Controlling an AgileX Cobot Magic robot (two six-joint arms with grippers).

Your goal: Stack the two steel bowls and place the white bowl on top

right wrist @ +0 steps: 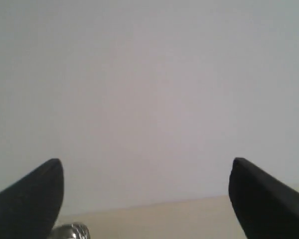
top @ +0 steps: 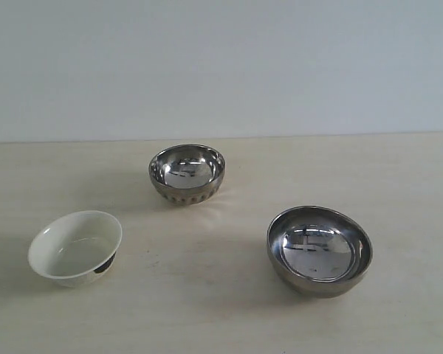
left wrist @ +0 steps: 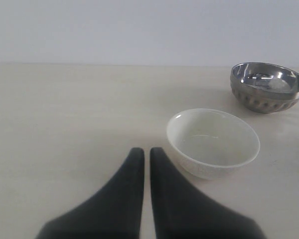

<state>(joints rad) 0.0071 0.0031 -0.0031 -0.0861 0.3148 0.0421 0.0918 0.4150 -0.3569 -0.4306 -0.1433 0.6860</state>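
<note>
Just beyond the closed left claw (left wrist: 146, 150), the white bowl (left wrist: 213, 142).

Mirror-bright silver on the smaller steel bowl (top: 186, 173), with a band of vertical ribs round its lower part. The wider steel bowl (top: 319, 251) has the same mirror silver, smooth and plain. The white bowl (top: 75, 247) is glossy cream-white with one dark mark on its outer side. The table (top: 229, 317) is pale beige with faint grain, and the wall (top: 221, 66) is plain light grey. The left end effector (left wrist: 146, 150) and right end effector (right wrist: 145, 161) are black.
</note>
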